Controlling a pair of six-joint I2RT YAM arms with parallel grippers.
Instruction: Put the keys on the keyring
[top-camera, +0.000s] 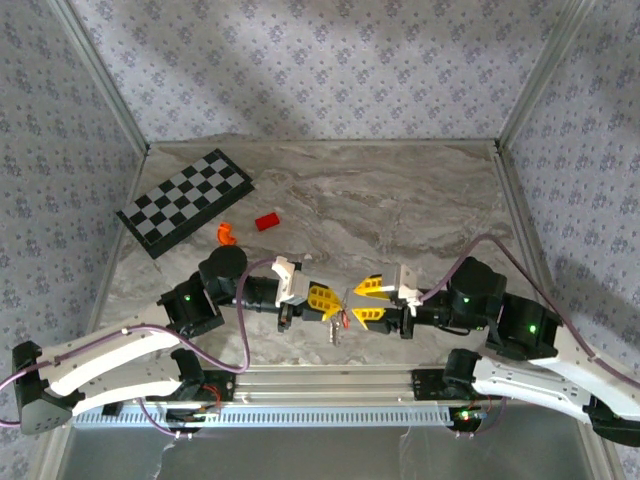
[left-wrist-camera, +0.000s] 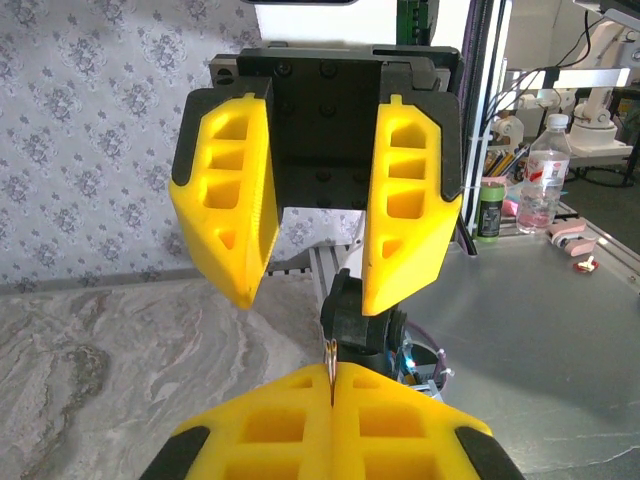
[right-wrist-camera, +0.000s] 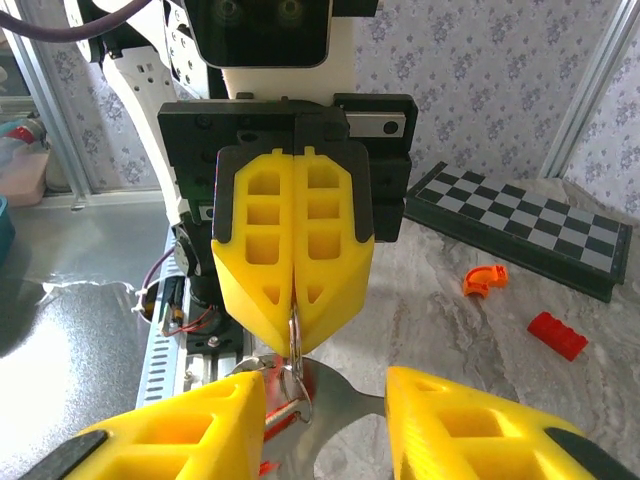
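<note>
L gripper (right-wrist-camera: 296, 325) is shut tight, pinching the keyring (right-wrist-camera: 295, 345) at its tips. The ring hangs just below them, edge-on to both wrist cams, so its plane runs along the line between the 2 grippers. R gripper (top-camera: 356, 303) faces L gripper tip to tip, just beside it, fingers partly open, holding nothing. The keys (right-wrist-camera: 335, 400) hang under L gripper's tips w/ the ring, one flat silvery blade lying across the gap between R's fingers; can't tell if it touches either. Whether any key is threaded: too cramped to say. Judgement: R is the arm to act, closing on a key directly below L gripper's tips.
</note>
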